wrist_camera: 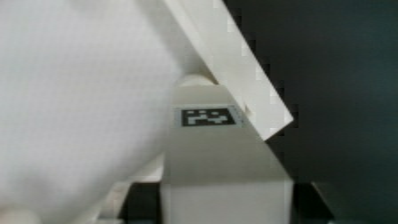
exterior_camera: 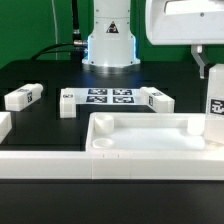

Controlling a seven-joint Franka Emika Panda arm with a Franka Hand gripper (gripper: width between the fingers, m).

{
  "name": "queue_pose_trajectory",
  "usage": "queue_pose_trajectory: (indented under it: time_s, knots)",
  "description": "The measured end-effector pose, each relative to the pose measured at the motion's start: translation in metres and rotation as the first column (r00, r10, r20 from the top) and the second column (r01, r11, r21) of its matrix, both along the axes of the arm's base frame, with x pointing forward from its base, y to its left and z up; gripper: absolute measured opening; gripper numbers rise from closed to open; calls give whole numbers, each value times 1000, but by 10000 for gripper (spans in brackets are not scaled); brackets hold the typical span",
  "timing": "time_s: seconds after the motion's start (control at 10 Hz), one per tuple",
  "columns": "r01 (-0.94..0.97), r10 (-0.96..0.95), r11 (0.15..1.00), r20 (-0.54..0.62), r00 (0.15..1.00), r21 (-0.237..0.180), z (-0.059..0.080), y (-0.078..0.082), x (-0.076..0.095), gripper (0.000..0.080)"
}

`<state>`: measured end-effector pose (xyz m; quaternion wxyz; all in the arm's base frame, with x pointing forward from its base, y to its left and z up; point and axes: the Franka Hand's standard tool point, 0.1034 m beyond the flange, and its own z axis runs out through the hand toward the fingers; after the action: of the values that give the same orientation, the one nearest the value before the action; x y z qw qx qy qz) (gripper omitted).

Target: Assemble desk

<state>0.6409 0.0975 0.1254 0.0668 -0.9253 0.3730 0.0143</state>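
Claw (exterior_camera: pixel 206 66) is gripping the upper end of the upright leg (exterior_camera: pixel 215 100) at the desk top's (exterior_camera: pixel 150 140) corner on the exterior view's right. Other legs (exterior_camera: pixel 22 97) are lying on the table (exterior_camera: pixel 40 75) behind the desk top. Judging the leg rigid, light and slick: I'm suggesting pinching its flat opposite faces near the upper end.

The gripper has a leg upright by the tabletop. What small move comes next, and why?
Probably release the leg at the corner of the tabletop at the exterior view's right: the gripper holds it upright at that end, already seated.
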Motion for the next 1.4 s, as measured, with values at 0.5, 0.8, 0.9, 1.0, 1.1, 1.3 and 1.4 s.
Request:
queue_pose_trajectory:
  time_s: [0.5, 0.8, 0.9, 1.0, 1.1, 1.3, 1.4]
  knots:
    - [71, -71, 997, -19, 997, 17, 0, 3, -1, 548]
    - [-204, 204, 979, -21, 979, 9, 2, 2, -2, 643]
    - [-322, 322, 947, -8, 947, 9, 3, 3, -2, 649]
    - [-380, 380, 925, 3, 925, 7, 3, 3, -1, 649]
    - [-446, 446, 895, 13, 895, 5, 3, 3, -1, 649]
    - [-578, 578, 816, 31, 815, -5, 2, 3, -2, 649]
    - [-641, 642, 767, 27, 766, -29, 1, 5, -2, 649]
